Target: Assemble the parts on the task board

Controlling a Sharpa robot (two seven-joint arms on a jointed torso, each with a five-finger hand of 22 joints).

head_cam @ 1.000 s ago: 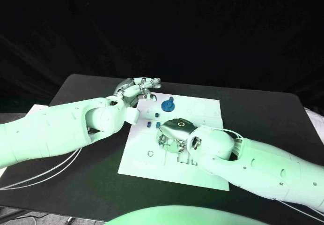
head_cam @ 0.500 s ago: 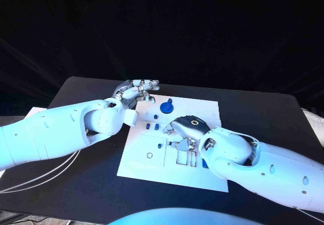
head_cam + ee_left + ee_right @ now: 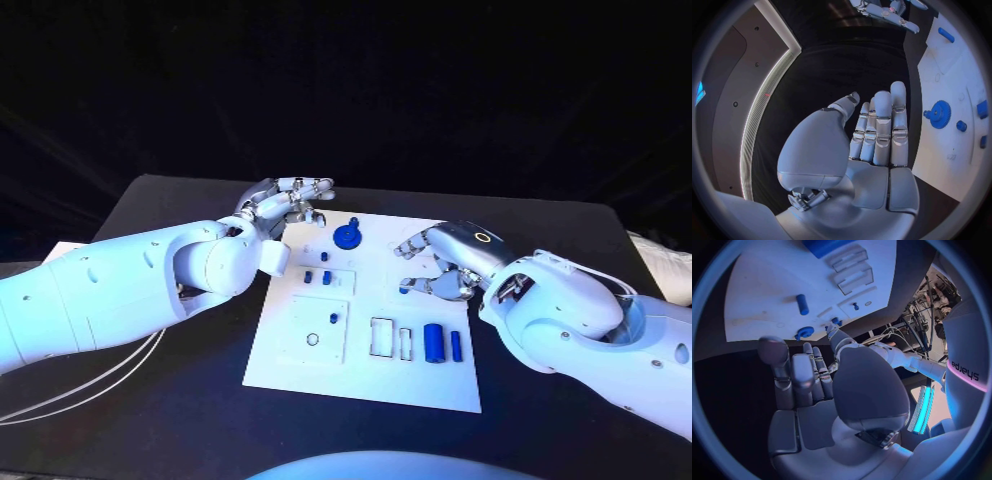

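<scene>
While both hands hang over the task board (image 3: 289,365), neither one holds a part, so you must choose the next piece before you move. Your right hand (image 3: 444,262) is above the right middle of the white plate, fingers loosely curled with nothing between them; in the right wrist view (image 3: 811,390) the fingers lie straight and close together. Your left hand (image 3: 289,200) hovers at the far left corner of the board, fingers extended side by side and empty, as the left wrist view (image 3: 873,135) shows.

On the board, the blue gear (image 3: 348,237) sits near the far edge, close to the left hand. Two small blue pegs (image 3: 317,276) stand just below it. A small blue piece (image 3: 405,290) lies just beside the right fingertips. Two blue cylinders (image 3: 441,342) lie side by side near the right edge, next to the rectangular slots (image 3: 384,337).

I judge the small piece beside the right hand is the easiest target. Bring the fingers down slowly, pinch it from two sides, and lift straight up. Keep the left hand away from the gear so that you do not push it. Whether the pegs are already fully seated I cannot tell.
</scene>
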